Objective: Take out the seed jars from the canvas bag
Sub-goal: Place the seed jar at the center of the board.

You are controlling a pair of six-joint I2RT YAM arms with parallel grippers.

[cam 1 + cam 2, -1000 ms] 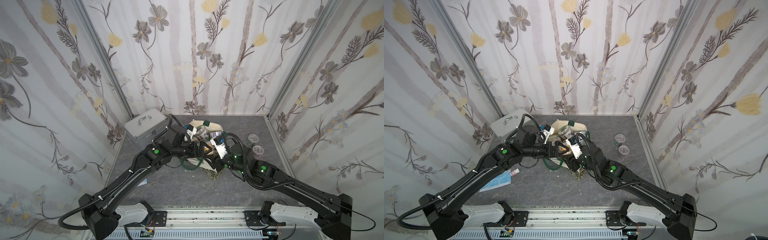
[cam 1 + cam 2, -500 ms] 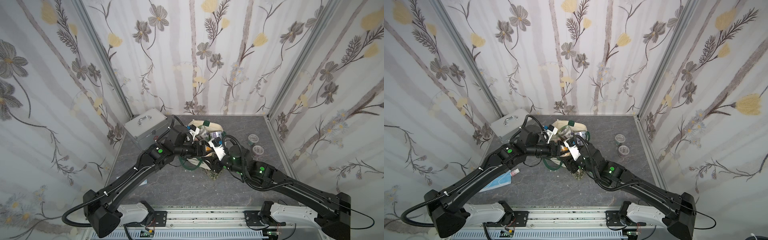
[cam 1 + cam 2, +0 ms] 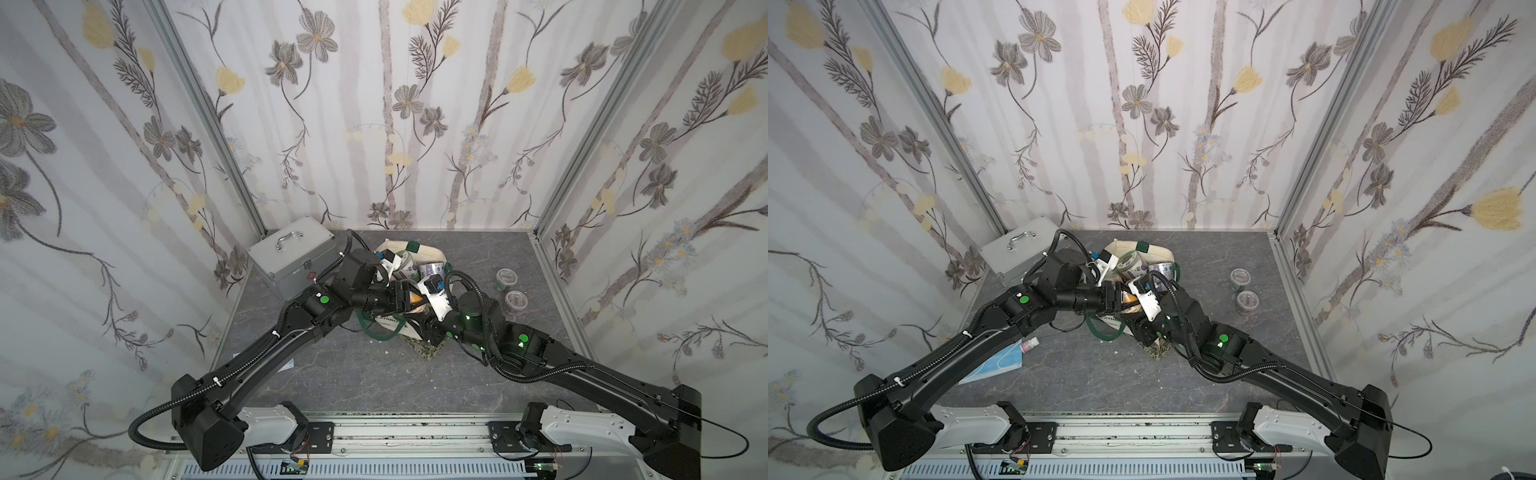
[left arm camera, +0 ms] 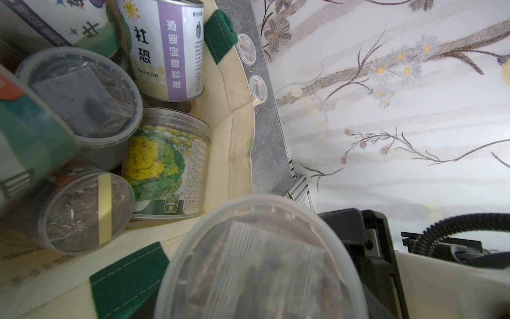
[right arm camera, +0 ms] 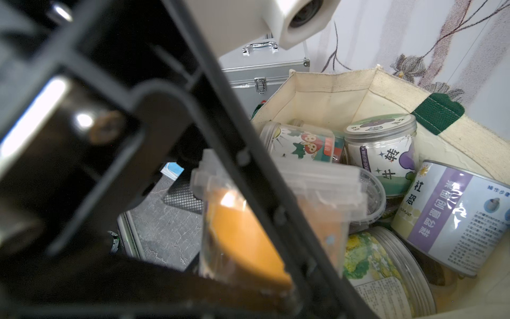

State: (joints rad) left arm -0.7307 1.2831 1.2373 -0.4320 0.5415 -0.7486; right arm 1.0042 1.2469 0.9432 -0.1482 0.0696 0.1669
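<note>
The cream canvas bag (image 3: 432,254) (image 3: 1160,251) stands open mid-table with several seed jars inside, such as a purple-labelled one (image 4: 168,52) and a cabbage-labelled one (image 5: 380,270). Two clear-lidded seed jars (image 3: 506,277) (image 3: 515,300) stand on the table to its right. Over the bag mouth my left gripper (image 3: 405,297) (image 3: 1115,299) is closed around a clear jar with an orange label (image 3: 415,298) (image 4: 262,262) (image 5: 240,237). My right gripper (image 3: 419,316) (image 3: 1138,326) reaches up under the same jar. Its jaws are blurred and hidden, so its grip is unclear.
A silver metal case (image 3: 295,257) sits at the back left beside the bag. Under my left arm lie a blue face mask (image 3: 1000,361) and a small pink-capped bottle (image 3: 1030,344). Floral walls enclose three sides of the grey table (image 3: 374,374).
My left gripper has pushed in toward the right one and its jaws have narrowed around the orange-labelled jar. The right arm has stayed in place below the jar.
</note>
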